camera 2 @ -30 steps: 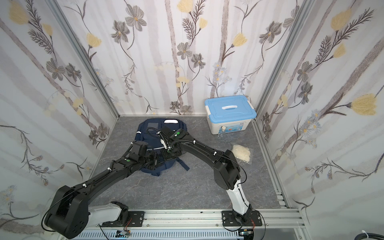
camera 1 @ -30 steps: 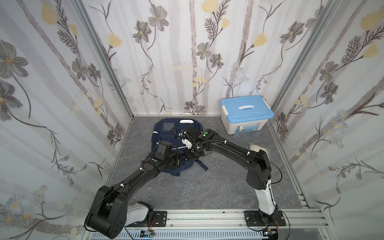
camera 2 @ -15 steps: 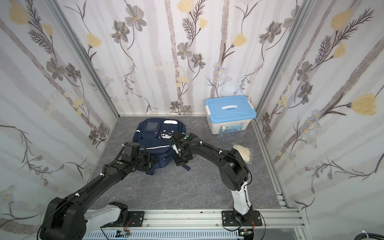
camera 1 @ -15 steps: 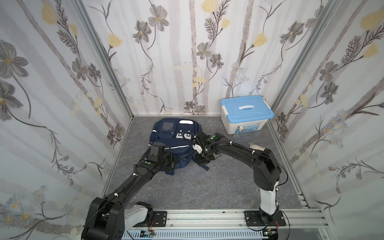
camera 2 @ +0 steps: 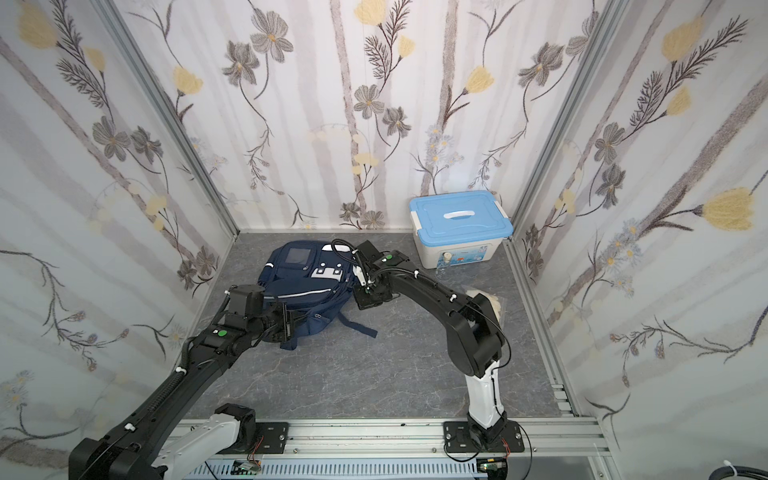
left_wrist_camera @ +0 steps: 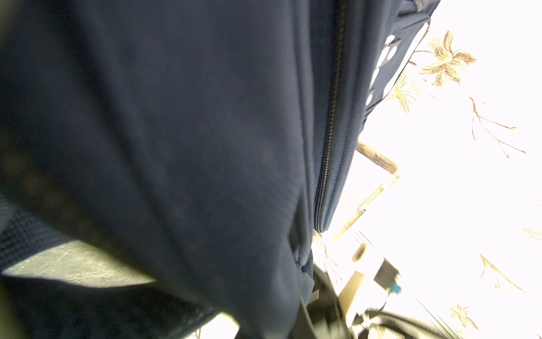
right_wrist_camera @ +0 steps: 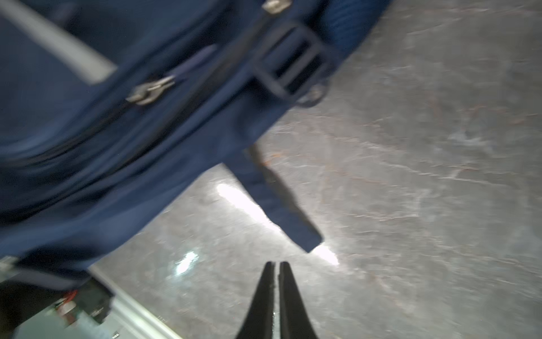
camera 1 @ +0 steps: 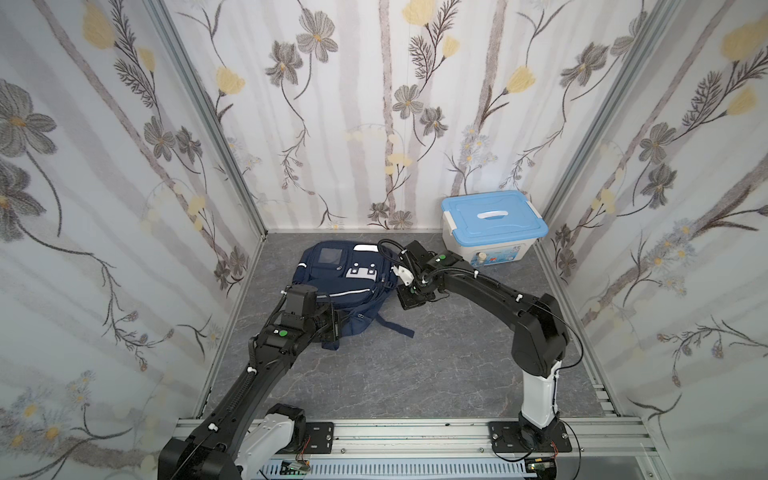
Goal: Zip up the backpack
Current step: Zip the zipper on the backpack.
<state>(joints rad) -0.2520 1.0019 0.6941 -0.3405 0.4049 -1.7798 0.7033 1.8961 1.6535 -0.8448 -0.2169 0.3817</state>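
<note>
The backpack [camera 1: 345,282] lay on the floor [camera 1: 436,365] near the back wall, beside the box [camera 1: 492,216]. Its small pull [right_wrist_camera: 151,89] could slip from thin tips on a regrasp, and a hard tug might drag the backpack, since only soft fabric anchored it. The left gripper [camera 1: 332,323] was closed at the backpack's near edge, seemingly pinching fabric. The right gripper [right_wrist_camera: 276,264] was barely parted, empty, clear of the backpack
</note>
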